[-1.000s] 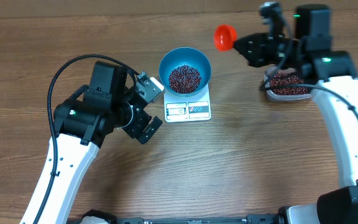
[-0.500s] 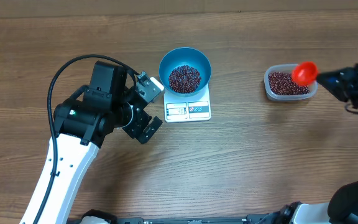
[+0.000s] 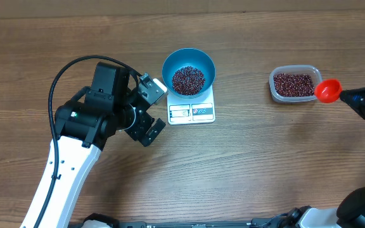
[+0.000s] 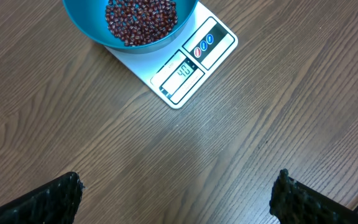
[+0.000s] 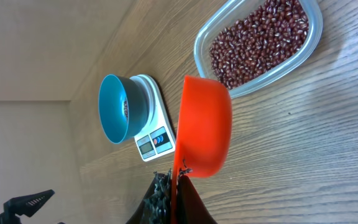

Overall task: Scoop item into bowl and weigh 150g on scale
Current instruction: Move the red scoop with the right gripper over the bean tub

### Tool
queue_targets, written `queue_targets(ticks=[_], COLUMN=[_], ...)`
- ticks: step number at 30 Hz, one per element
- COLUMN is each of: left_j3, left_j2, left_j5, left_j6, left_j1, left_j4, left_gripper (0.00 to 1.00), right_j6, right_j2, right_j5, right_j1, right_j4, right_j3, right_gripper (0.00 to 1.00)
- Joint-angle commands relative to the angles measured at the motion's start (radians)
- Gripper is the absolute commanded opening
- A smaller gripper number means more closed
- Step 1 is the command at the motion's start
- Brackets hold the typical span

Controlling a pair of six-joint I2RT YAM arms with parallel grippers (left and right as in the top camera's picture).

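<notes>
While beans (image 3: 188,79) part-fill bowl (image 3: 172,61) on scale (image 3: 192,113), display (image 4: 182,70) looks short of target | more scooping left | R gripper (image 5: 173,186) clamps empty scoop (image 3: 327,90) right of scale | L gripper (image 3: 153,109) apart.

Matt wood-grain table (image 3: 265,158), fine streaks. Smooth blue plastic bowl (image 3: 169,67), faint sheen. Slightly glossy dark red-brown beans (image 3: 188,80). Smooth white plastic scale (image 3: 192,113), satin top. Clear glossy plastic tub (image 3: 272,86). Smooth, shiny orange-red plastic scoop (image 3: 327,90). Black, matt, rough-textured fingers (image 4: 50,199) on left end effector (image 4: 178,199).
</notes>
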Motion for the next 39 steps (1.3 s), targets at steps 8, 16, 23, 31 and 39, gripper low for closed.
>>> queue_targets(ticks=[8, 16, 23, 31, 39], left_j3=[-0.002, -0.002, -0.002, -0.002, -0.002], left_j2=[0.006, 0.006, 0.006, 0.006, 0.006], left_j5=[0.007, 0.007, 0.007, 0.007, 0.008], left_j6=[0.012, 0.012, 0.012, 0.012, 0.012], left_j1=[0.004, 0.004, 0.004, 0.004, 0.004], left_j4=[0.0, 0.0, 0.0, 0.0, 0.0], left_gripper=[1.0, 1.0, 1.0, 1.0, 1.0], right_j6=[-0.005, -0.002, 0.13, 0.28, 0.322], right_j2=[-0.025, -0.025, -0.025, -0.025, -0.025], right_j5=[0.018, 0.113, 0.113, 0.421, 0.591], right_j1=[-0.001, 0.039, 0.126, 0.226, 0.274], right_j4=[0.033, 0.092, 0.212, 0.274, 0.275], right_j3=[0.012, 0.012, 0.012, 0.012, 0.012], right_gripper=[0.04, 0.04, 0.04, 0.04, 0.04])
